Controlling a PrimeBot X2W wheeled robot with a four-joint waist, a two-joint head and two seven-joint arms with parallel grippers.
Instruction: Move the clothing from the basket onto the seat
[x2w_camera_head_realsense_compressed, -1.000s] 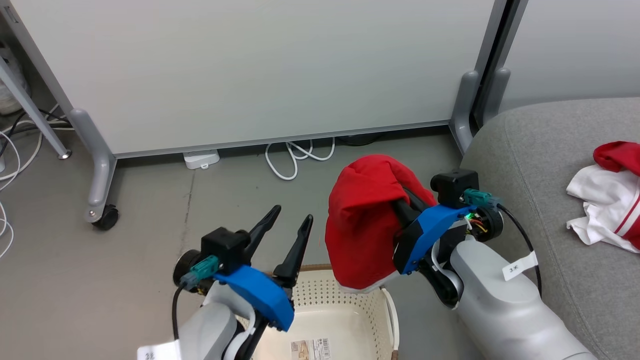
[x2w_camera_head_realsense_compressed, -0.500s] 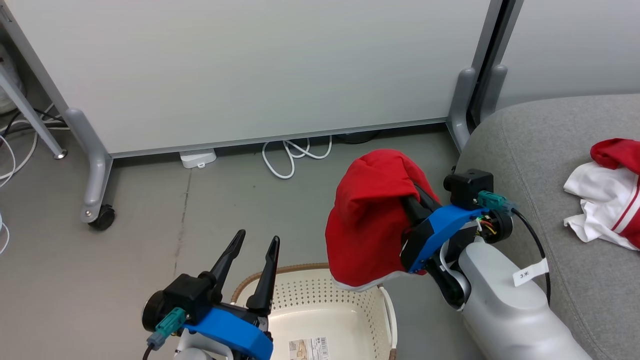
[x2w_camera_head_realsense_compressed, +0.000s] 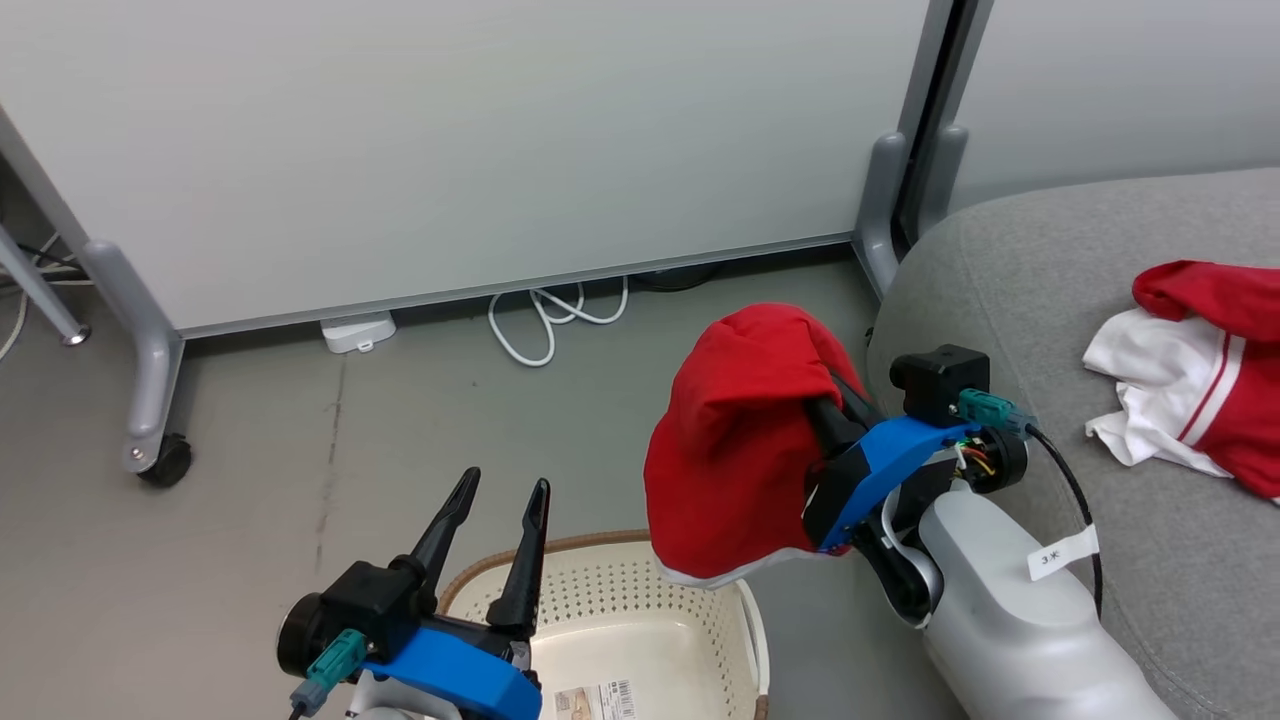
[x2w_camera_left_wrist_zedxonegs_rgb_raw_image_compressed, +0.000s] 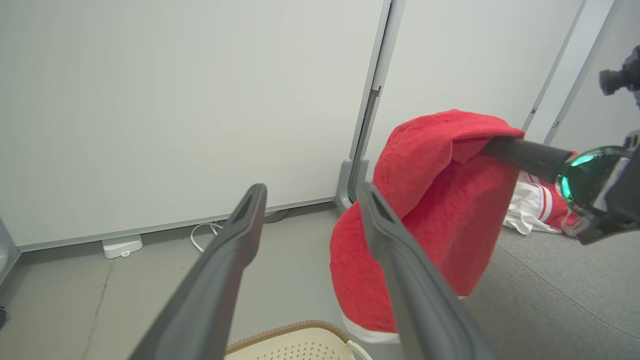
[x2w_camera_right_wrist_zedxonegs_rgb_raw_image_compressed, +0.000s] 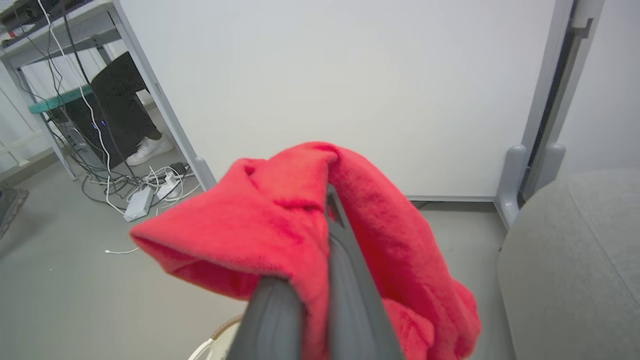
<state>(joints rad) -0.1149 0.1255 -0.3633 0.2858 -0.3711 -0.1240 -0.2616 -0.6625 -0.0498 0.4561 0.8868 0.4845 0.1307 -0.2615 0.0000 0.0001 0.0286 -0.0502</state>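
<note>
My right gripper (x2w_camera_head_realsense_compressed: 825, 405) is shut on a plain red garment (x2w_camera_head_realsense_compressed: 735, 450) with a white hem, which drapes over its fingers and hides their tips. The garment hangs above the right rear rim of the cream basket (x2w_camera_head_realsense_compressed: 600, 548), just left of the grey seat (x2w_camera_head_realsense_compressed: 1000, 280). A red and white garment (x2w_camera_head_realsense_compressed: 1190, 380) lies crumpled on the seat. My left gripper (x2w_camera_head_realsense_compressed: 505, 482) is open and holds nothing, above the basket's left rear rim. The basket floor shows only a barcode label. The right wrist view shows the red garment (x2w_camera_right_wrist_zedxonegs_rgb_raw_image_compressed: 300, 235) pinched between the jaws.
A white partition panel on grey feet with a castor (x2w_camera_head_realsense_compressed: 160, 460) stands behind. A coiled white cable (x2w_camera_head_realsense_compressed: 545, 320) and a white adapter (x2w_camera_head_realsense_compressed: 357, 330) lie on the floor under it. In the right wrist view a person's leg and white shoe (x2w_camera_right_wrist_zedxonegs_rgb_raw_image_compressed: 150, 145) stand by a desk with cables.
The head camera has swung right. My left gripper has moved slightly back toward me, still open. My right gripper, still holding the red garment, has edged toward the seat.
</note>
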